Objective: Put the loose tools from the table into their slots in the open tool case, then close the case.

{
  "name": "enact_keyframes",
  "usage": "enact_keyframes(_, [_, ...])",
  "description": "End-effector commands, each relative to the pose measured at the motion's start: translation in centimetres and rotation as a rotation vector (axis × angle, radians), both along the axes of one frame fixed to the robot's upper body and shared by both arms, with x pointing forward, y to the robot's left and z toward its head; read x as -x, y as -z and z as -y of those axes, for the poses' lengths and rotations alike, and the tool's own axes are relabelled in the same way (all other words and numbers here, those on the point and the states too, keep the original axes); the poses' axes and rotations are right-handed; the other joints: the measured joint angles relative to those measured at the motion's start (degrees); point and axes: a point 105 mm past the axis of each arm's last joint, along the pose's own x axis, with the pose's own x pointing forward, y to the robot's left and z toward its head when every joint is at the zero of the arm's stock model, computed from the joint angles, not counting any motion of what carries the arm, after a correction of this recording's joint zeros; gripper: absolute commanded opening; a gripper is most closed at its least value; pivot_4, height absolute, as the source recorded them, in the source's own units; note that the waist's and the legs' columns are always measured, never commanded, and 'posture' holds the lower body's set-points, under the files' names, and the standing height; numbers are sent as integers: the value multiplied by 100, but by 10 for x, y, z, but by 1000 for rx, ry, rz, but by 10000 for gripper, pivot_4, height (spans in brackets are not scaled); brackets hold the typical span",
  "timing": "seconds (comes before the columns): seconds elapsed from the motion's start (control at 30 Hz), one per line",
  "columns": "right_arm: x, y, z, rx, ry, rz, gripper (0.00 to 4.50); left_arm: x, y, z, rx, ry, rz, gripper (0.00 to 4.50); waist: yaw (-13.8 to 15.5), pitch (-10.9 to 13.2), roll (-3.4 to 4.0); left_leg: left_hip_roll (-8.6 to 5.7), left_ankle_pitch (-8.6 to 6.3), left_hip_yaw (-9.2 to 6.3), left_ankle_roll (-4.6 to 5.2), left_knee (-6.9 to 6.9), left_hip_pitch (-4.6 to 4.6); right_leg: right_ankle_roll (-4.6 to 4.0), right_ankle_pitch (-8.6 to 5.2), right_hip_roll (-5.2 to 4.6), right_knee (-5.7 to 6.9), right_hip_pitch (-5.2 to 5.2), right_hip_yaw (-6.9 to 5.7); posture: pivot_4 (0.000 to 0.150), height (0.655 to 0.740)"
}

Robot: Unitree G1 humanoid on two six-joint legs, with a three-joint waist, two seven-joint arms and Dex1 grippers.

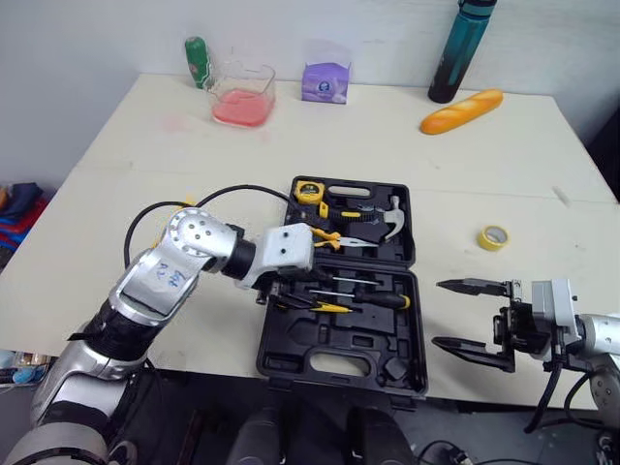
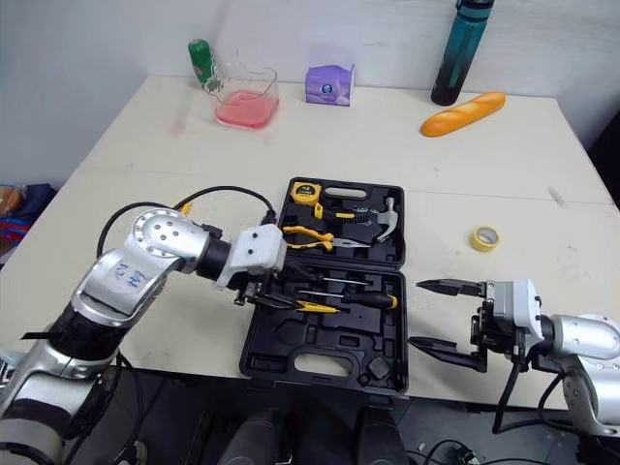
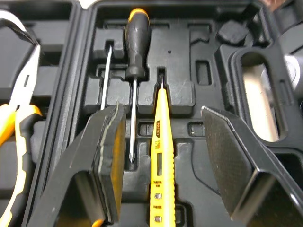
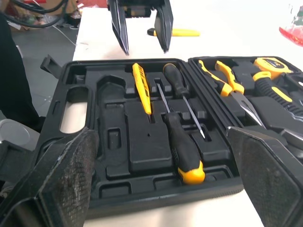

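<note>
The open black tool case (image 1: 339, 363) lies at the table's front middle. Its far half holds a yellow tape measure (image 1: 308, 192), pliers (image 1: 334, 238) and a hammer (image 1: 392, 218). In the near half lie a black screwdriver with a yellow cap (image 1: 383, 301) and a yellow tester pen (image 3: 158, 156). My left gripper (image 3: 162, 111) hovers open over that half's left side, its fingers either side of the tester pen and not touching it. To the right of the case, by the table's front edge, my right gripper (image 1: 439, 313) is open and empty.
A yellow tape roll (image 1: 493, 236) lies right of the case. At the back stand a pink-filled clear container (image 1: 242, 97), a green bottle (image 1: 198, 60), a purple box (image 1: 325, 82), a teal bottle (image 1: 463, 48) and a bread loaf (image 1: 462, 111). A yellow object (image 4: 177, 32) lies beyond the left gripper.
</note>
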Motion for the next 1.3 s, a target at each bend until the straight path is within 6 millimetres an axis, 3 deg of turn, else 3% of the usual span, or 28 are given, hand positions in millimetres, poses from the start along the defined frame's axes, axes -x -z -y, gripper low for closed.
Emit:
enact_keyframes(0.03, [1, -8, -2, -10, 0, 40, 45000, -3, -15, -11, 129, -36, 40, 21473, 8, 0, 0, 0, 0, -1, 0, 1, 0, 0, 0, -1, 0, 0, 0, 1500, 7400])
enact_keyframes(0.1, [0, -8, -1, -10, 0, 40, 45000, -5, -13, -14, 150, -53, 40, 15934, 12, 0, 0, -3, 0, 0, 0, 2, 2, 0, 0, -3, -1, 1, 0, 1500, 7400])
enact_keyframes(0.2, [-2, -9, -3, -13, 2, 50, 45000, -2, -5, -16, 245, -80, 25, 706, 12, 0, 0, -4, 0, 1, 1, 2, 2, 2, 1, -4, 1, 3, 0, 1500, 7400])
enact_keyframes(0.43, [-4, -13, -6, -15, -3, 58, 45000, -8, 14, -18, 259, -173, -14, 247, 15, 1, -1, -4, -1, 0, 2, 3, 2, 3, 2, -5, -2, 3, -2, 1500, 7400])
enact_keyframes(0.63, [-5, -16, -9, -21, -9, 63, 45000, -6, 43, -17, 211, -207, -92, 247, 5, 0, -1, -3, -1, 1, 2, 2, 1, 3, 2, -5, -1, 2, -2, 1500, 7400])
enact_keyframes(1.3, [-3, -10, -5, -15, 2, 48, 45000, -3, 96, -17, 95, -258, -193, 247, 13, 0, -1, -4, -2, 1, 2, 2, 8, 3, 2, -10, -5, 6, -1, 1500, 7400])
